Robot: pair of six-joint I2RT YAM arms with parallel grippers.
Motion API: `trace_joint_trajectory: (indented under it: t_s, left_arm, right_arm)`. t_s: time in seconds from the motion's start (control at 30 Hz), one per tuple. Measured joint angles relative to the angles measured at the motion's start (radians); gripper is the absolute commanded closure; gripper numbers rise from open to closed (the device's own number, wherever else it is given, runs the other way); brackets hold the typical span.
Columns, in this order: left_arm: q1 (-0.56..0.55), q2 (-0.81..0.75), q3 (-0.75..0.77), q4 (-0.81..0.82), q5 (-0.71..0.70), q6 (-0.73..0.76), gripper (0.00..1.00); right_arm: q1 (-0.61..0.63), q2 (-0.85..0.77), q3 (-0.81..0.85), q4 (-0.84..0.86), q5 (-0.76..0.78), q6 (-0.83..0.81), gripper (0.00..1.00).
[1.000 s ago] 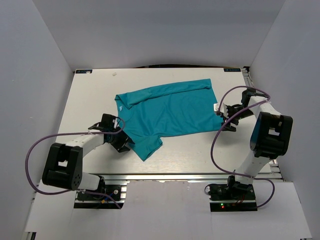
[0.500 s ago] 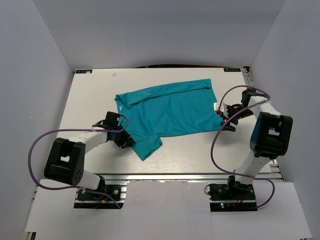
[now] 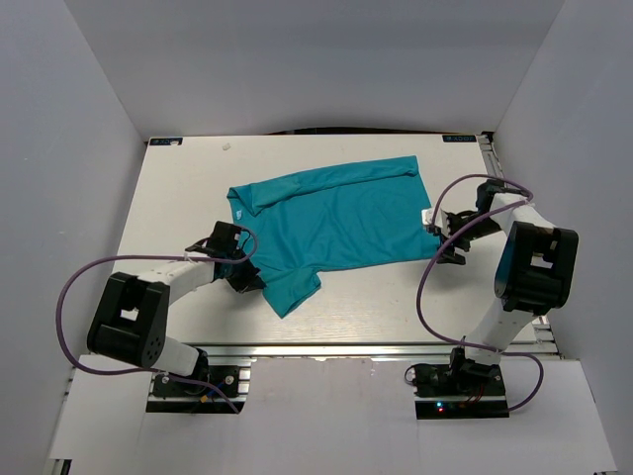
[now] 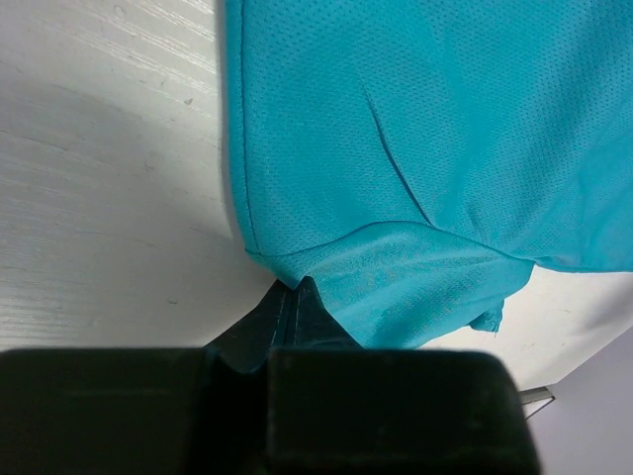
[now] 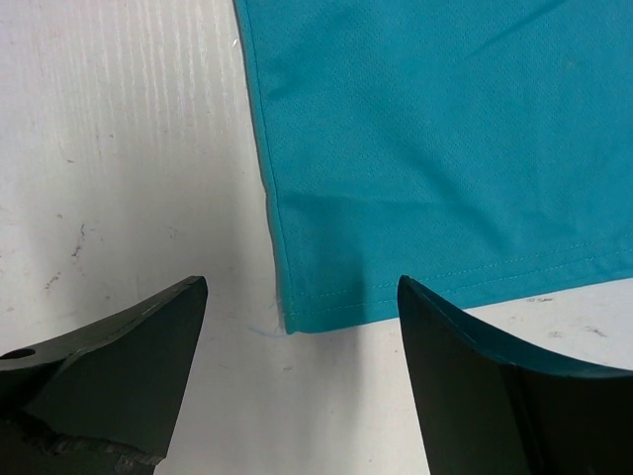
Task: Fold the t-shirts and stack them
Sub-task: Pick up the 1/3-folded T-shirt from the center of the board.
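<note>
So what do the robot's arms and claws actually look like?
The left arm and right arm have white links and boxy black joints, each with a looping purplish cable. The right claw has dark, wedge-shaped fingers.

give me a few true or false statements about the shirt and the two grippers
1. The right gripper is open, and a corner of the t-shirt shows between its fingers. True.
2. The t-shirt is folded into a neat square. False: it lies mostly spread out, with only its far edge turned over.
3. The left gripper is at the t-shirt's near left edge. True.
4. Two t-shirts lie on the table. False: there is only one.
</note>
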Motion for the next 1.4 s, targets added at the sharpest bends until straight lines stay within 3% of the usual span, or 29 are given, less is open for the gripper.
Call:
trace_joint_trajectory:
  t_s: [0.2, 0.6, 1.4]
  left_arm:
    - [-0.001, -0.006, 0.000, -0.003, -0.010, 0.004, 1.00]
    - [-0.001, -0.036, -0.021, -0.008, -0.029, 0.002, 1.00]
    - [-0.001, -0.036, -0.022, -0.008, -0.029, 0.000, 1.00]
  right_arm:
    - [0.000, 0.000, -0.013, -0.008, 0.003, -0.084, 0.16]
    - [0.000, 0.106, 0.029, -0.011, 0.056, -0.091, 0.43]
    - [0.009, 0.084, -0.023, 0.072, 0.089, -0.013, 0.67]
